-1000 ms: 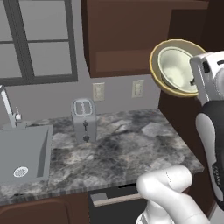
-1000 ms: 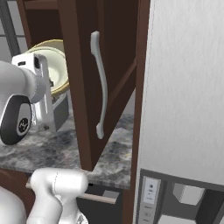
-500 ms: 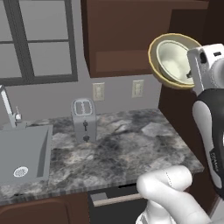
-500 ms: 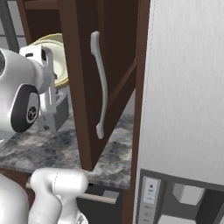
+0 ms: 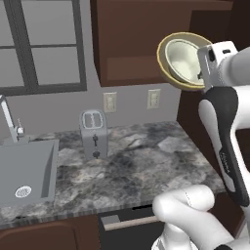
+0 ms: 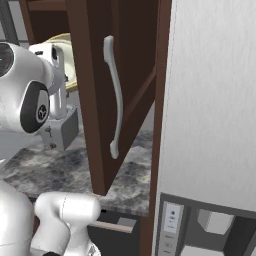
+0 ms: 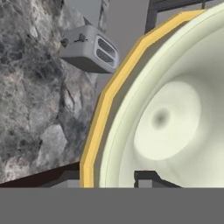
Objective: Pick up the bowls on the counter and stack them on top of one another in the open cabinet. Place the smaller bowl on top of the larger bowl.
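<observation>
The gripper (image 5: pixel 202 73) is holding the bowls tipped on edge, high above the counter (image 5: pixel 141 161), its fingers closed on their rim. The smaller bowl (image 5: pixel 184 61) is sitting nested inside the larger bowl (image 5: pixel 166 66), whose mustard rim is ringing it. Both are hanging at the mouth of the open cabinet (image 5: pixel 146 39), at about one o'clock from the toaster (image 5: pixel 93 133). The sink (image 5: pixel 24 171) is lying at nine o'clock.

Even, soft rendered light; faint shadows, no glare, slightly coarse detail.
</observation>
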You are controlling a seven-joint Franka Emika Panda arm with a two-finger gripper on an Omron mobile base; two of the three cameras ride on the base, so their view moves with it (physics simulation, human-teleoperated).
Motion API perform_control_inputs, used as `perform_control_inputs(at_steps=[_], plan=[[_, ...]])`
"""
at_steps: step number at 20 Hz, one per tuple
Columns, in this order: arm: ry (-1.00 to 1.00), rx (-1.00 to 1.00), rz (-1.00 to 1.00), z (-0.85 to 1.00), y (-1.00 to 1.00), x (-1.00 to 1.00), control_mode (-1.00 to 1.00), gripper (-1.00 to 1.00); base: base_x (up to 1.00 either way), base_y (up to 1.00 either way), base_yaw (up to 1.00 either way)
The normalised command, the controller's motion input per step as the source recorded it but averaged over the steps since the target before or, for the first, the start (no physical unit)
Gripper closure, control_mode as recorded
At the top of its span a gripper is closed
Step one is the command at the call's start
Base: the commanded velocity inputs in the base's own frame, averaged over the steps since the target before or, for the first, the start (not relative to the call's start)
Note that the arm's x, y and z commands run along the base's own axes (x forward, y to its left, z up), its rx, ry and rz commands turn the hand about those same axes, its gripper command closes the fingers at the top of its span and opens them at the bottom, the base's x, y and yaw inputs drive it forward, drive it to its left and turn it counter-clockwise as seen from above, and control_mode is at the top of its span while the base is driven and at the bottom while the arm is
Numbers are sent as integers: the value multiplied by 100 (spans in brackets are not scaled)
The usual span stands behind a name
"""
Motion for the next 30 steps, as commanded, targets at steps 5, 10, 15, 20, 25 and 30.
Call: perform_control_inputs(at_steps=[5, 10, 15, 20, 25, 30], plan=[[2, 7, 0, 5, 1, 27, -100, 100, 0, 0, 0], [2, 5, 0, 4, 0, 16, -100, 100, 0, 0, 0], [0, 0, 0, 0, 0, 3, -100, 100, 0, 0, 0], [0, 0, 0, 0, 4, 32, -100, 100, 0, 0, 0], [0, 0, 0, 0, 3, 39, -100, 100, 0, 0, 0], [0, 0, 0, 0, 1, 42, -100, 100, 0, 0, 0]])
